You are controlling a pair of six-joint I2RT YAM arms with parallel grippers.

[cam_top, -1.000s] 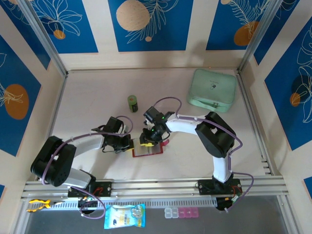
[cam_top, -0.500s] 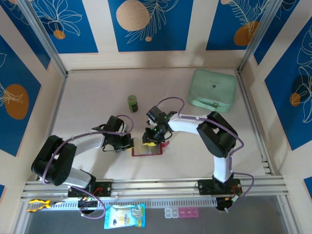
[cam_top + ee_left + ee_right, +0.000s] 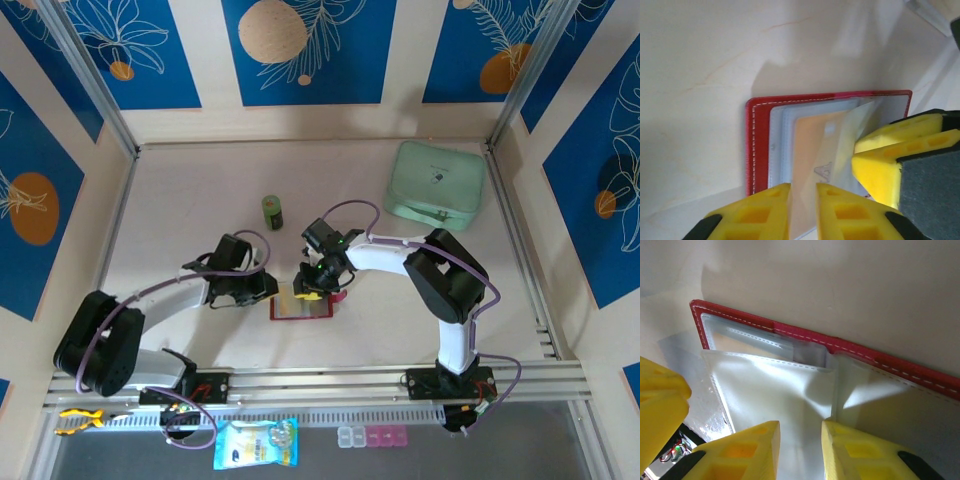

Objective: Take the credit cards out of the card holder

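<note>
The left end effector [image 3: 268, 293] and right end effector [image 3: 304, 290] crowd the card holder [image 3: 303, 308] from either side, a narrow gap between them. A green bottle [image 3: 272, 211] stands near behind; a mint pouch [image 3: 436, 182] lies well apart. Open surface [image 3: 170, 200] spreads left.

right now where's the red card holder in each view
top external: card holder just below centre
left wrist: card holder mid-frame, red edge at left
right wrist: card holder across upper half, red edge on top
shared landmark: its clear sleeves inside the red border
</note>
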